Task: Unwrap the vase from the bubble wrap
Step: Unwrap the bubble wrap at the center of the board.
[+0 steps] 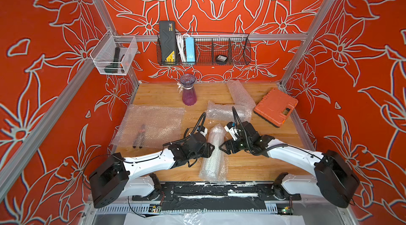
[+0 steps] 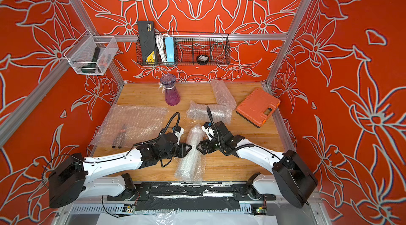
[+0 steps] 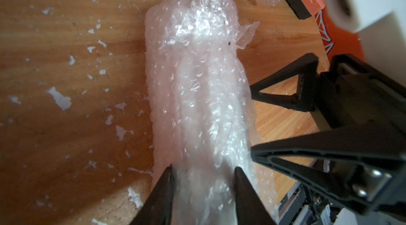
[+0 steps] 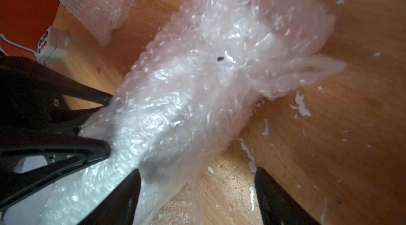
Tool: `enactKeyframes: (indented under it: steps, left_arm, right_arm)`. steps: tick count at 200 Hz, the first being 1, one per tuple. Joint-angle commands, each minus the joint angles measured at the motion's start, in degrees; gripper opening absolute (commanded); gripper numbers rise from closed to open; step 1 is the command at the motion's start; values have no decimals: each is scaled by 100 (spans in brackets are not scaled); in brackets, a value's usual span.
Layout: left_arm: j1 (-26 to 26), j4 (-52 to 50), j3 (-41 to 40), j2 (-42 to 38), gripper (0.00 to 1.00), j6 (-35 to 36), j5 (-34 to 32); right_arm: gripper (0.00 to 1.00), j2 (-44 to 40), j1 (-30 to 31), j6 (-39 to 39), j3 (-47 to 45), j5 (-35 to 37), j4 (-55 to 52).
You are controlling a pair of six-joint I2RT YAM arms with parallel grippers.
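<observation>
A long roll of bubble wrap [image 1: 214,153] lies at the front middle of the wooden table, and its contents are hidden. My left gripper [image 3: 204,170] straddles the roll from the left, both fingers pressed into the wrap. From the right, my right gripper [image 4: 197,170] stands open. One of its fingers [image 4: 131,182] touches the roll's loose edge, and bare wood shows between the jaws. In both top views the two grippers [image 1: 213,147] [image 2: 197,147] face each other across the roll. A bare purple vase [image 1: 188,90] stands upright at the back.
A flat bubble wrap sheet [image 1: 153,122] with dark pliers [image 1: 139,136] lies at the left. Another wrapped bundle [image 1: 226,111] and a loose sheet [image 1: 240,94] lie behind my right arm. An orange tool case [image 1: 275,107] sits at the right edge. Two wire baskets [image 1: 204,50] [image 1: 113,55] hang on the walls.
</observation>
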Motion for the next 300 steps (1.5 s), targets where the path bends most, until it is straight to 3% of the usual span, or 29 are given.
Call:
enactKeyframes:
  steps: [1, 47, 70, 97, 134, 174, 250, 275, 300]
  left_arm:
    - [-73, -360, -49, 57, 32, 12, 184]
    - [-70, -343, -63, 134, 24, 30, 183]
    - [-72, -310, -106, 157, 17, 21, 175]
    - [-73, -316, -166, 145, 9, 3, 149]
    - [-72, -325, -201, 166, 5, 6, 113]
    - [-66, -246, -247, 263, 2, 21, 122]
    - [-72, -290, -265, 277, 0, 28, 103]
    - [-72, -289, -275, 288, 0, 13, 113]
    - [-71, -299, -271, 285, 0, 21, 108]
  right_arm:
    - [69, 162, -28, -13, 43, -77, 263]
    - [40, 209, -22, -23, -40, -152, 387]
    - [30, 119, -23, -80, -85, -110, 301]
    - [29, -35, -21, -98, -204, -75, 208]
    - [45, -324, -22, -85, -394, 60, 95]
    - [47, -498, -22, -72, -470, 182, -14]
    - [43, -332, -23, -72, -491, 103, 152]
    - [25, -216, -21, -72, -424, 37, 165]
    - [24, -263, -24, -63, -413, 67, 156]
